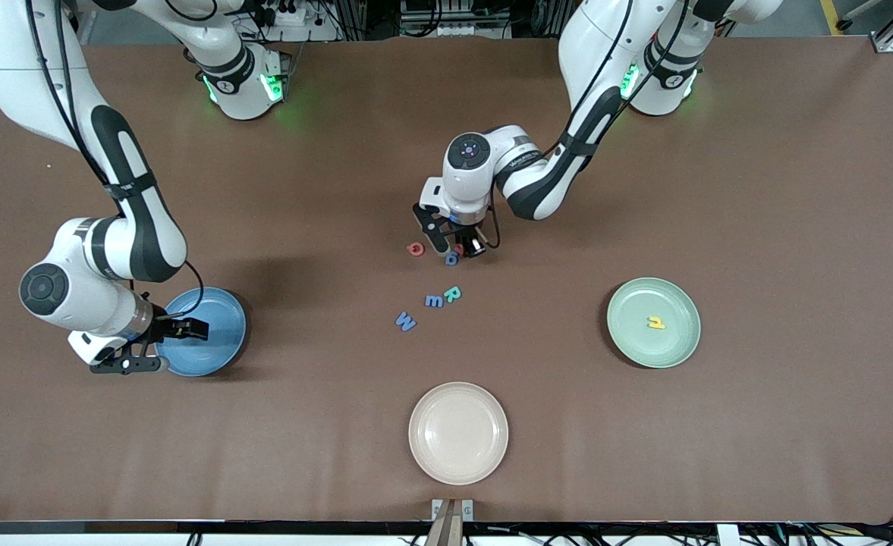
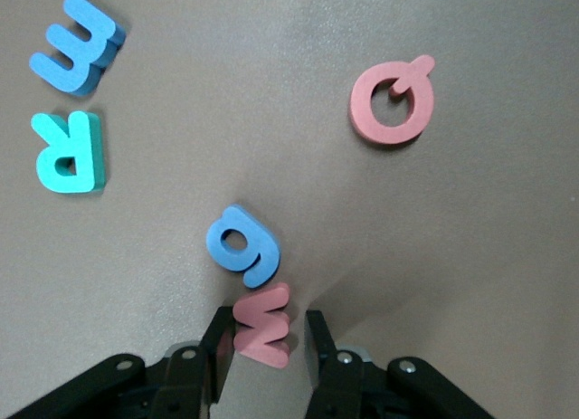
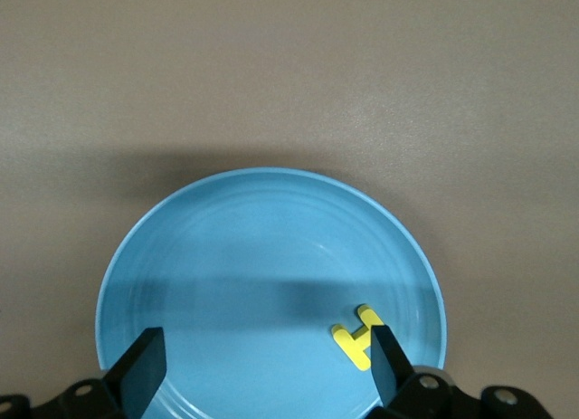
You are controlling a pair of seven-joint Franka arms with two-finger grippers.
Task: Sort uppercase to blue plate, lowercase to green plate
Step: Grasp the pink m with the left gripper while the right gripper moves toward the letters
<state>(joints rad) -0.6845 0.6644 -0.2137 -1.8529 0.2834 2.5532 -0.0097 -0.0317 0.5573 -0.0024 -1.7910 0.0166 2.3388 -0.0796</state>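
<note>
Robotics lab: two table-mounted Franka arms (image 1: 537, 174), cable clutter, aluminium framing.

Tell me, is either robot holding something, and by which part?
The left gripper jaws flank the red w, closing on its sides; grip uncertain. The right gripper holds nothing.
</note>
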